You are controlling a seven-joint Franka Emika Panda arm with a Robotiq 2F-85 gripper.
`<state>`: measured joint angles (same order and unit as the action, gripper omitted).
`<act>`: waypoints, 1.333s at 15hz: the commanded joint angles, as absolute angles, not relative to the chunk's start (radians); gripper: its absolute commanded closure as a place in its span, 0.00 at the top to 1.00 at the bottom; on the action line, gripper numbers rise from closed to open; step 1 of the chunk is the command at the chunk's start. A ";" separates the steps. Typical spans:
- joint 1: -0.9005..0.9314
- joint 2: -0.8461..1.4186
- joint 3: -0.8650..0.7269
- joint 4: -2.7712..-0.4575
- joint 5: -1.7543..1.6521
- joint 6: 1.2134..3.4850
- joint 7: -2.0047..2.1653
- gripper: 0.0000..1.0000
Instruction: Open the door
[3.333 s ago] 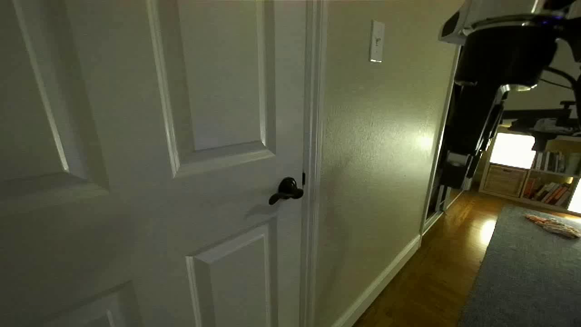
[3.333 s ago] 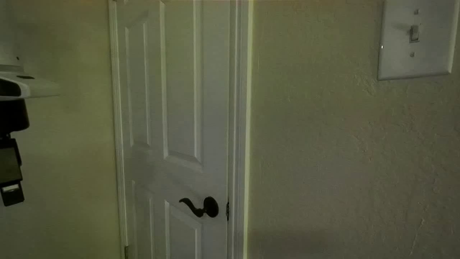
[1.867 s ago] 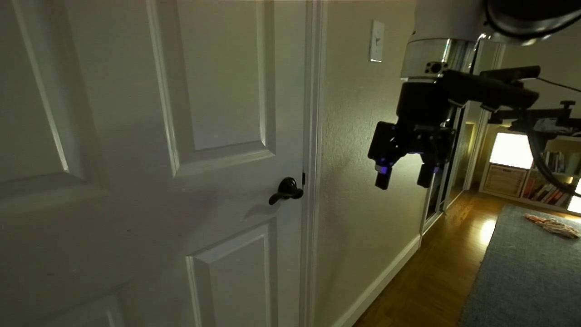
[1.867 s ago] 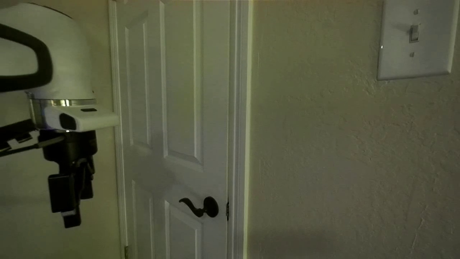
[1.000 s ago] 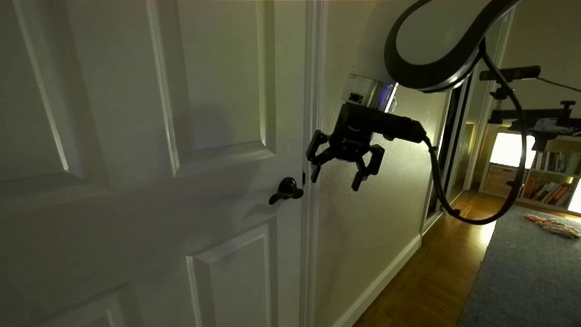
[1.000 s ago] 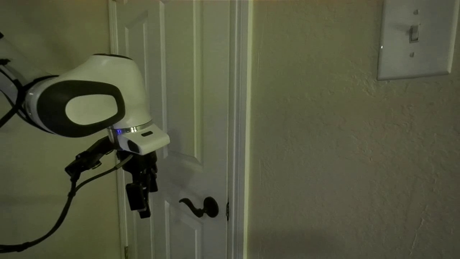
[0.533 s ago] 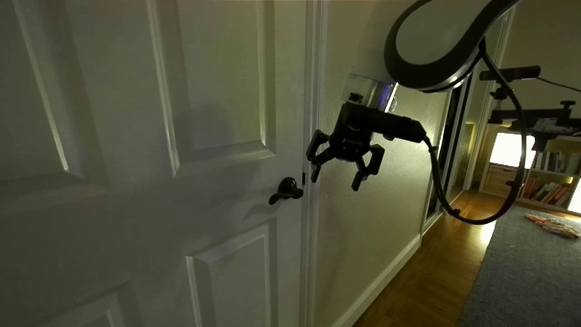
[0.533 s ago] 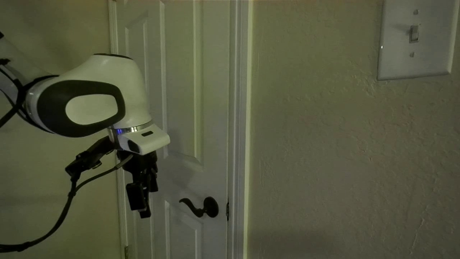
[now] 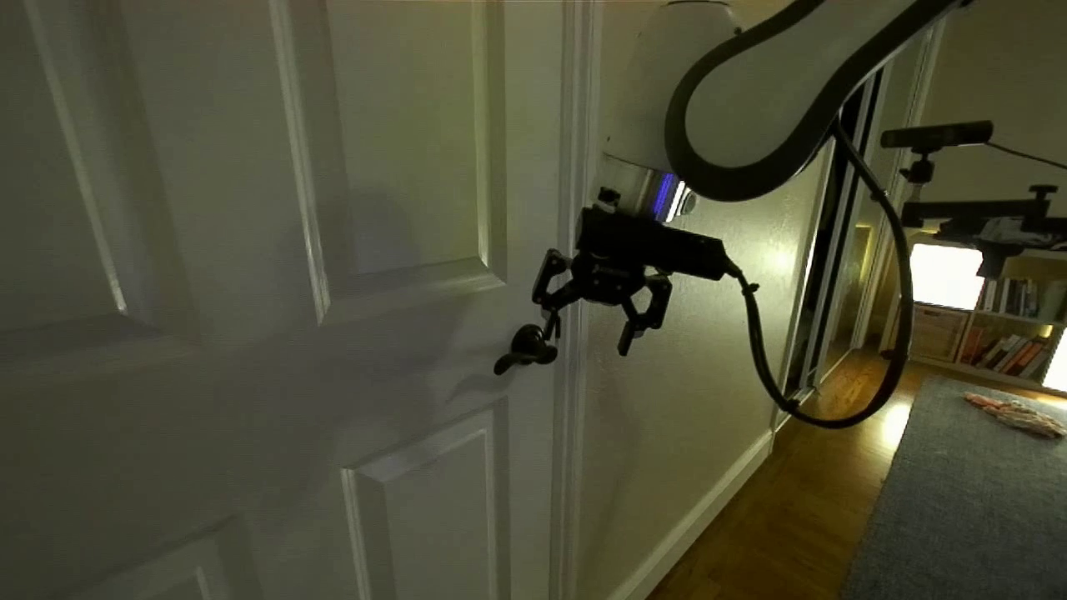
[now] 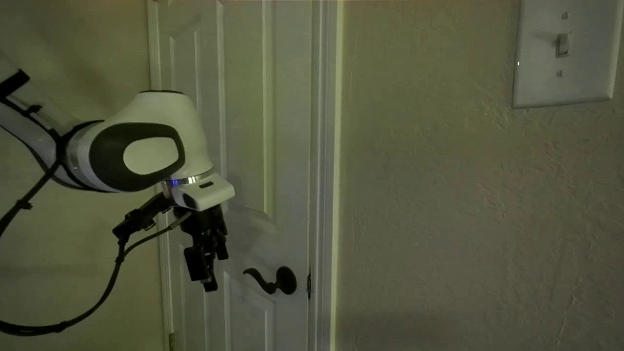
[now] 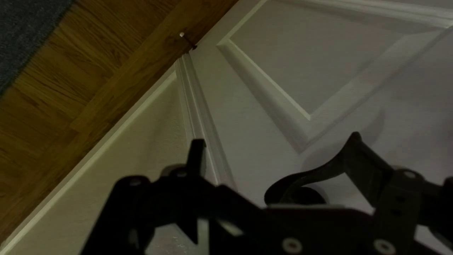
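Have the gripper (image 9: 589, 336) pointing down with a slight tilt and jaws spread wide, near the dark lever handle (image 10: 286, 280). In the wrist view, can see one finger (image 11: 368, 168) overlapping the lever, but honestly can't tell if touching. On to the door (image 9: 417, 367): white, paneled, looks closed in its frame (image 9: 575, 100) in both exterior views. Next to that, got a cream wall (image 10: 438, 195) with a light switch (image 10: 562, 46). Farther out, can spot wood floor (image 9: 783, 517) and a gray-blue rug (image 9: 967, 500).

No words or numbers are legible (in any view).
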<state>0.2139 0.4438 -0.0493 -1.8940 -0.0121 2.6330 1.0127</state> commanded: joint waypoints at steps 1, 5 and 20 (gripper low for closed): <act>0.269 0.507 -0.085 -1.806 -0.040 2.619 1.115 1.00; 0.299 0.564 -0.112 -1.750 -0.051 2.661 1.193 1.00; 0.246 0.750 -0.111 -1.497 0.038 2.655 1.231 0.58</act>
